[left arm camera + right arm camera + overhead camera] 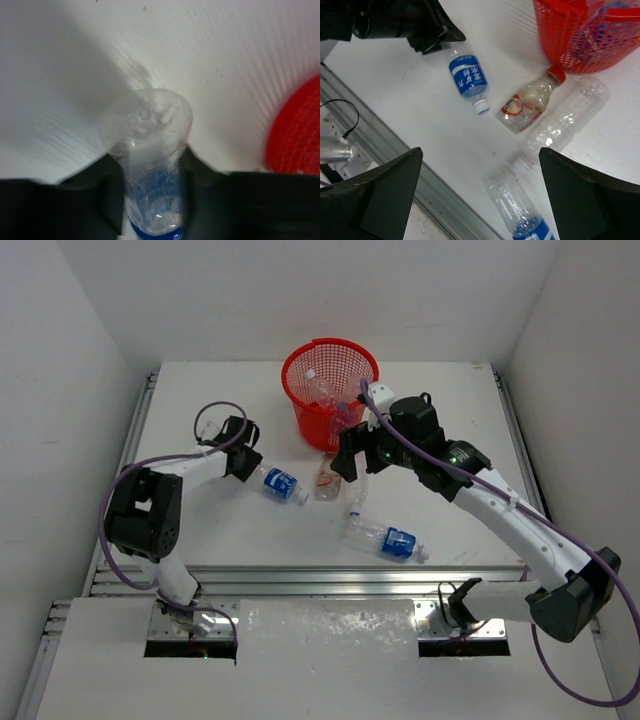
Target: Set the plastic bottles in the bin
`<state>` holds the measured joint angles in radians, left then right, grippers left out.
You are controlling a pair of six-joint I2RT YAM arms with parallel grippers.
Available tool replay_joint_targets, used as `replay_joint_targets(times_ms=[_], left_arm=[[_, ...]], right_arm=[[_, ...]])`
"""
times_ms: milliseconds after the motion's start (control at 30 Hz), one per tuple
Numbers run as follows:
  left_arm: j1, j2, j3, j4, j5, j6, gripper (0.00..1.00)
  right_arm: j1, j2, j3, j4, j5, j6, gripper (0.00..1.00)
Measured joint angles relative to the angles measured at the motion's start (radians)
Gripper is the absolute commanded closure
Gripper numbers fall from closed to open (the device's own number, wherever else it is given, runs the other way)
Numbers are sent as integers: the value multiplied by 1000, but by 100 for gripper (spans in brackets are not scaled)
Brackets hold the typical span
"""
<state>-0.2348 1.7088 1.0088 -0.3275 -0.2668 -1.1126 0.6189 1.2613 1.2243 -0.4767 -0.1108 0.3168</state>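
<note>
Left gripper (150,182) is clamped on the blue-labelled bottle (146,125), with a finger on either side of its body towards the base end. The bottle looks empty, so probably light, thin-walled and quick to dent or slip; a hold across the firmer middle suits it. The bin (295,135) stands off to this gripper's right. Right gripper (480,197) hangs wide open and holds nothing, above the orange-labelled bottle (525,105) and an unlabelled bottle (570,115)

A white flat surface (200,530) carries a round red plastic mesh basket (300,405) at its far middle. Nearer lie four clear plastic bottles: a blue-labelled bottle (283,484) on the left, a brownish-orange-labelled bottle (327,480) (red cap toward the basket), an unlabelled bottle (565,117) just beside it, and a second blue-labelled bottle (390,540) nearest the front edge.
</note>
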Motion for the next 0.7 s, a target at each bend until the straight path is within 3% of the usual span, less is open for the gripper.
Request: replay_joint_targets(times_ms=[167, 300, 500, 700], left_arm=[[4, -42, 10, -14, -35, 79, 99], [3, -273, -119, 64, 46, 221, 100], [-2, -729, -328, 330, 453, 381, 100], [-9, -861, -363, 562, 787, 387, 100]], right_arm=[[24, -1, -51, 29, -96, 5, 1], [43, 8, -81, 78, -238, 26, 1], [73, 49, -111, 224, -335, 122, 1], [107, 145, -107, 330, -398, 230, 1]])
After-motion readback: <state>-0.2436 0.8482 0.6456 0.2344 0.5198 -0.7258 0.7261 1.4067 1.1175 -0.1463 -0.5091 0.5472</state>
